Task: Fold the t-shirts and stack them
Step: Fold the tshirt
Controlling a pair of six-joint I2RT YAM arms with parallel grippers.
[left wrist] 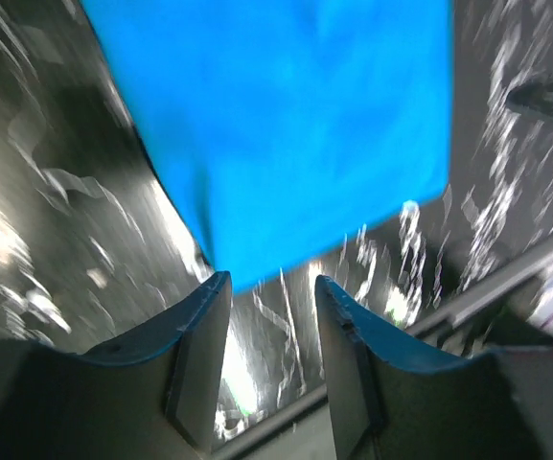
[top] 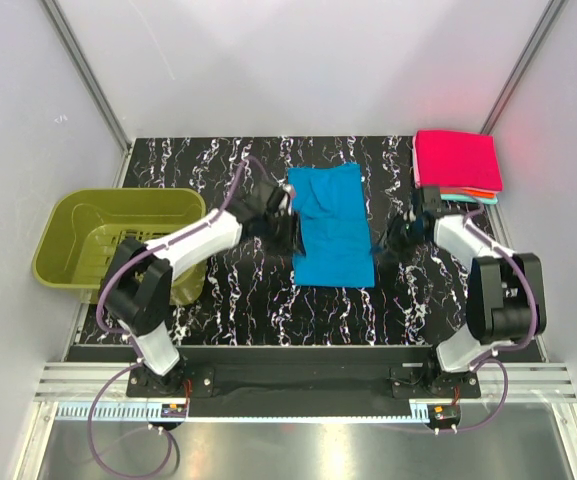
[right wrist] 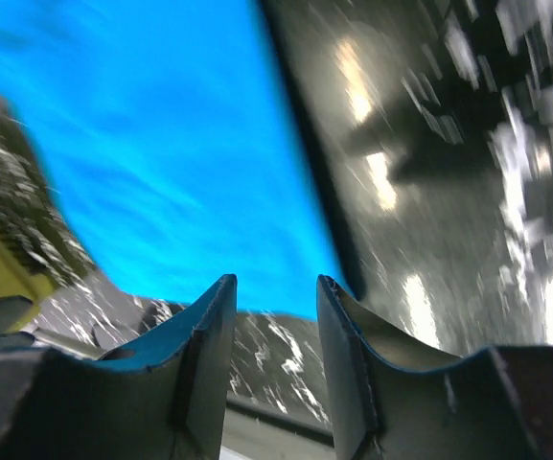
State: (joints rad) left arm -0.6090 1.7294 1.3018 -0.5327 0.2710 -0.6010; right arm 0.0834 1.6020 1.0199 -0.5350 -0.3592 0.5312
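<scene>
Olive-green plastic basket sits well left of the folded bright-blue cotton t-shirt, which lies flat on the black marbled table. Left gripper hangs at the shirt's left edge, fingers spread, nothing pinched. Right gripper is just off its right edge, same deal. Pink-topped stack of folded shirts is back-right of it.

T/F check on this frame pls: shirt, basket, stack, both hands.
1. The blue t-shirt lies on the table. True.
2. The basket holds a shirt. False: it looks empty.
3. The stack at the far right is pink on top. True.
4. The left hand is shut on the blue t-shirt. False: it is open, with nothing between its fingers.
5. The right hand is open. True.
</scene>
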